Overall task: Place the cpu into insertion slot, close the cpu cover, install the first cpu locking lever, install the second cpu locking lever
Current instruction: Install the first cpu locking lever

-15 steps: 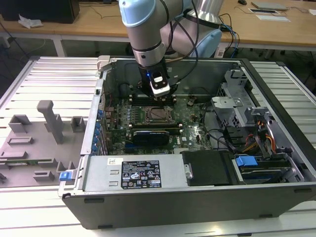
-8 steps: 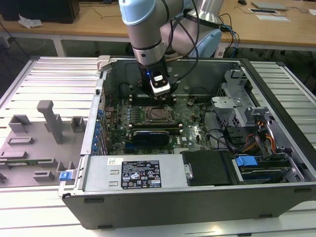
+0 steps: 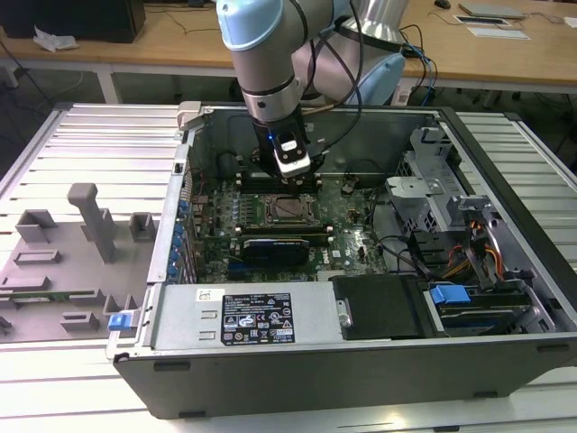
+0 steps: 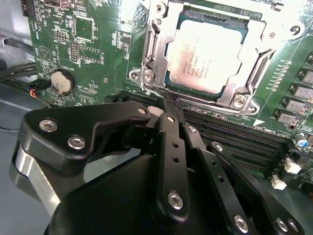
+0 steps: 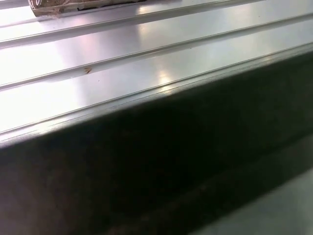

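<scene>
Your claw (image 4: 164, 105) is closed, its tips drawn together with nothing visibly held between them, and it hovers low over the green motherboard (image 4: 98, 54) inside the open computer case (image 3: 361, 370) that lies on the ribbed metal worktop (image 3: 90, 144). In the second wrist view the tips sit just beside the near corner of the socket, between it and the long black memory slots (image 4: 230, 132). The cpu (image 4: 205, 51) is already seated: its dull silver top lies flat and square in the insertion slot (image 3: 290, 209), so you can count the first step as done. The cpu cover (image 4: 249, 68) appears to lie down around the chip, its silvery frame bordering the metal top on all sides, so the second step looks done too, though you should treat that as a judgement. A thin metal bar (image 4: 154, 93) runs right by the claw tips at that corner; it is probably one locking lever, and you cannot tell whether it is hooked down. That leaves the two levers as the open part of the job, with the claw placed at the socket edge where lever work would happen.
</scene>
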### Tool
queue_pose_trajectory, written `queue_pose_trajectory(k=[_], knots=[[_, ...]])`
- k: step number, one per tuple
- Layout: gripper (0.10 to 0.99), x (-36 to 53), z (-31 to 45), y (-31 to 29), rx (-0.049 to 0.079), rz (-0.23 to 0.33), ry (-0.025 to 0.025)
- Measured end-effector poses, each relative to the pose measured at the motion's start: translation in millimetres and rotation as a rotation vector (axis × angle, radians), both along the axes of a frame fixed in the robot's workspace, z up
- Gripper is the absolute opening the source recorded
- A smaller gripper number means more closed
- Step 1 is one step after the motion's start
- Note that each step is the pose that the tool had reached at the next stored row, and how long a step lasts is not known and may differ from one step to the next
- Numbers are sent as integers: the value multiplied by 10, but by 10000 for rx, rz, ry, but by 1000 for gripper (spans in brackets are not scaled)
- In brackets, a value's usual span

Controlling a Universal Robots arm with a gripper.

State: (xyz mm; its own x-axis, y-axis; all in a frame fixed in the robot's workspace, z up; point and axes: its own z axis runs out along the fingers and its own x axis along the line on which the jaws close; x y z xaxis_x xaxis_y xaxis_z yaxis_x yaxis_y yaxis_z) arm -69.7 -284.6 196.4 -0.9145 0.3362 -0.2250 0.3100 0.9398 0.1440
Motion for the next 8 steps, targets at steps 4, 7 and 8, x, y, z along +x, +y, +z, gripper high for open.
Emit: queue_pose_trajectory(k=[4,7,8], knots=[[106,2,-2,-19,13,-1,-2],[106,3,-2,-35,134,0,-1],[106,3,-2,-37,280,-1,-1]])
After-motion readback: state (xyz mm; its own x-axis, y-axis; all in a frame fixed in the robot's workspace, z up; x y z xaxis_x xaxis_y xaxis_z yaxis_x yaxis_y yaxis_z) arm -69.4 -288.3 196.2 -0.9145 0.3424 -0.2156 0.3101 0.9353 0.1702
